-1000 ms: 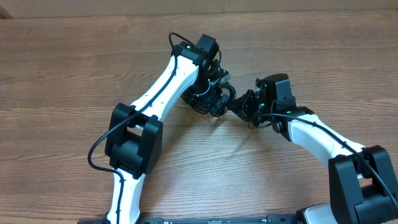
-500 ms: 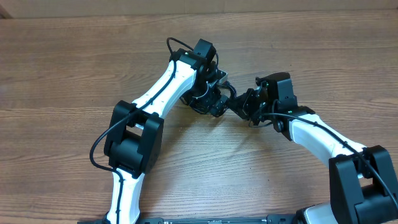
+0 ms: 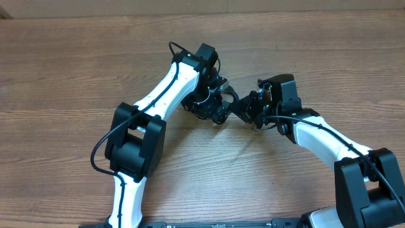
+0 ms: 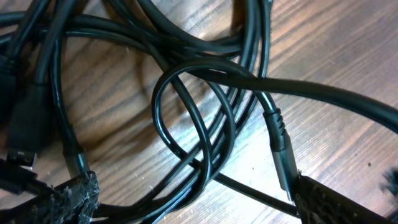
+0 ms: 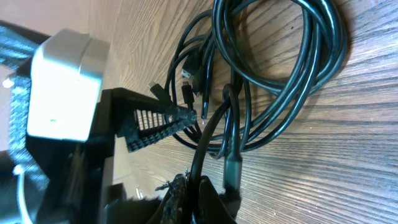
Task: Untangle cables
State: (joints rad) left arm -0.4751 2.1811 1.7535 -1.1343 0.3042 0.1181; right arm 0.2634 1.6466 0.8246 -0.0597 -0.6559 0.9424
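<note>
The cables are thin black cords looped over one another on the wooden table, with plug ends lying loose among them. In the overhead view the bundle lies mostly hidden under my left gripper. That gripper is open, its fingers standing on either side of several strands, low over the loops. My right gripper is shut on one black cable strand that runs up into the bundle. From above, the right gripper is just right of the bundle.
The left arm's white wrist block and one of its ribbed fingers stand close to the left of the right gripper. Bare wooden table surrounds both arms. A thick arm wire loops off the left arm.
My left gripper has shifted slightly left and toward the table over the bundle. The right gripper has held its place, still shut on the strand.
</note>
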